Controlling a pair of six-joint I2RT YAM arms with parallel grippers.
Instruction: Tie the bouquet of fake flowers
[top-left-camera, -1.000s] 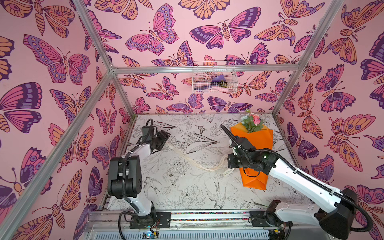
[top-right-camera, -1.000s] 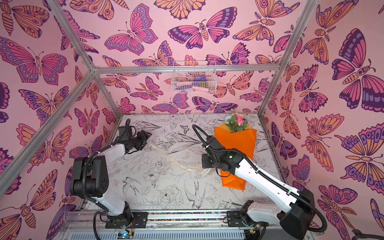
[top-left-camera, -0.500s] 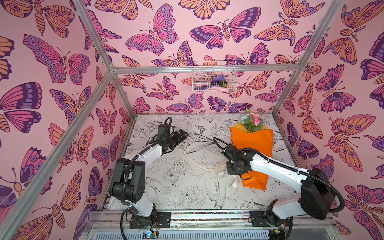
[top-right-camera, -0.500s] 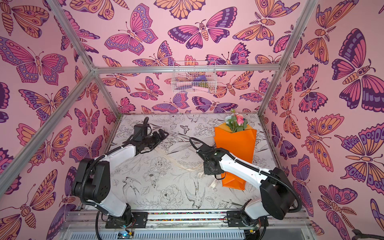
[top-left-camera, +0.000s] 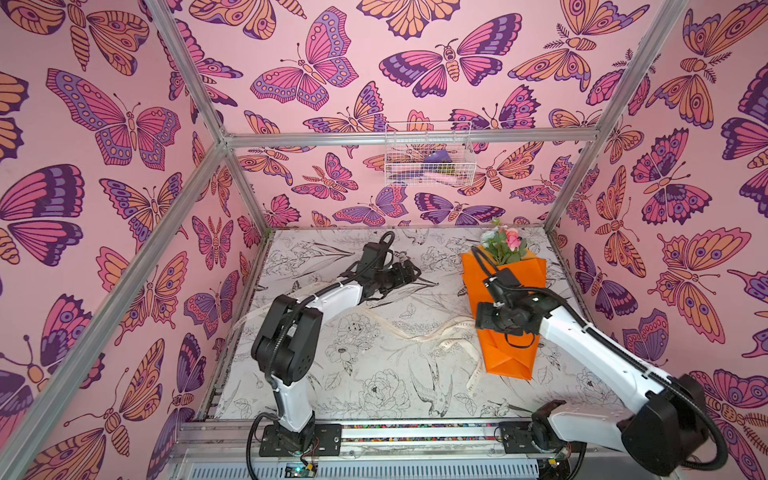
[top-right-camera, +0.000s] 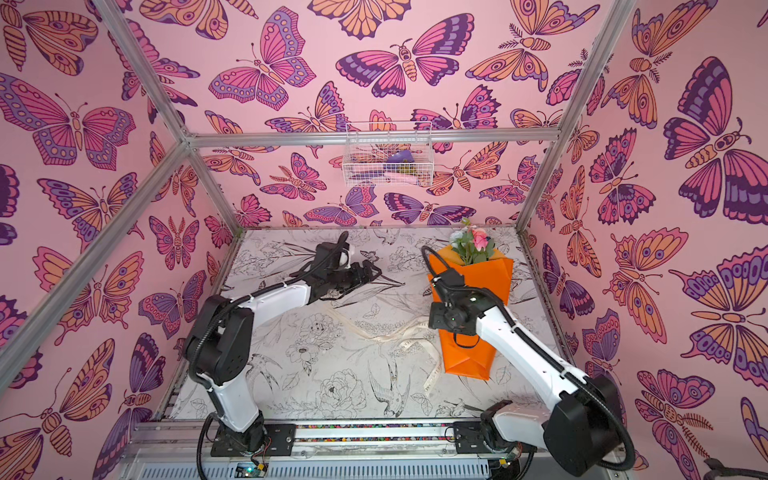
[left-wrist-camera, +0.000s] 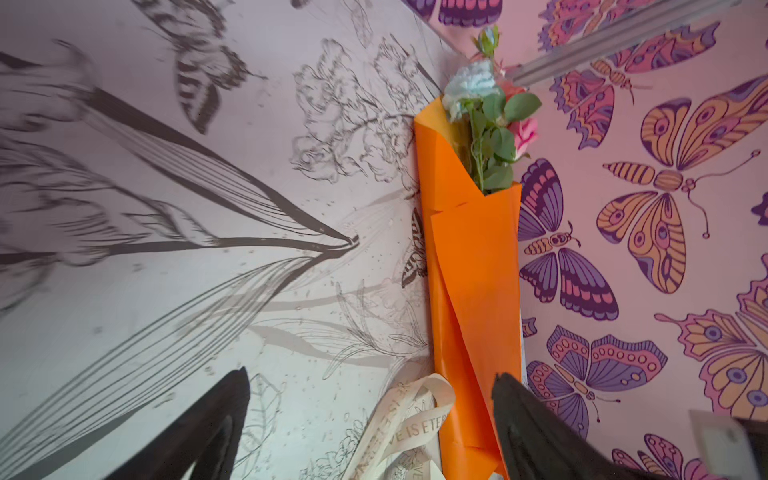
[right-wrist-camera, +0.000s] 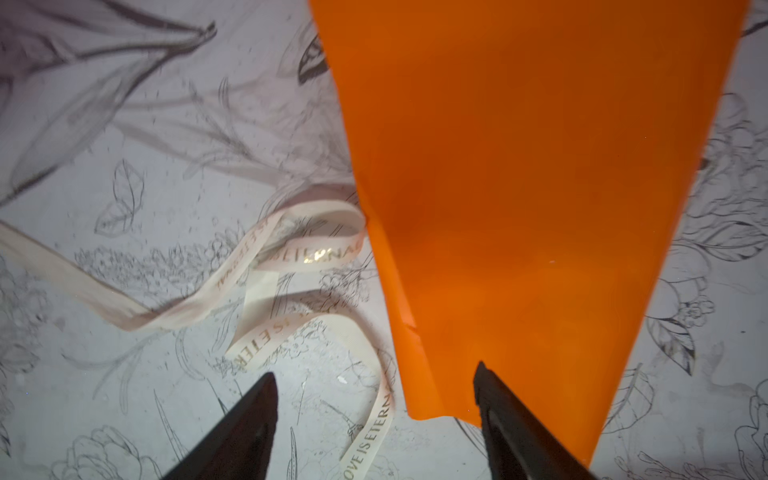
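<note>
The bouquet of fake flowers (top-left-camera: 519, 270) (top-right-camera: 486, 274) lies at the table's right side in both top views, pink and pale blooms (left-wrist-camera: 482, 108) toward the back wall, wrapped in orange paper (right-wrist-camera: 519, 187). A cream lettered ribbon (top-left-camera: 419, 336) (right-wrist-camera: 291, 257) lies loose beside its left edge. My right gripper (right-wrist-camera: 374, 370) hangs open over the wrap's narrow end, one finger above the paper, the other above the table, gripping nothing. My left gripper (top-left-camera: 409, 272) (left-wrist-camera: 372, 372) is open and empty above mid-table, facing the bouquet.
A white wire basket (top-left-camera: 428, 156) with small items hangs on the back wall. Butterfly-patterned walls and metal frame posts (top-left-camera: 245, 187) close in the table (top-left-camera: 374, 395). The bouquet lies close to the right wall (left-wrist-camera: 623, 249).
My right gripper went from shut to open and moved right, from the ribbon to above the bouquet's lower part. My left arm swung from the left wall toward mid-table, still open.
</note>
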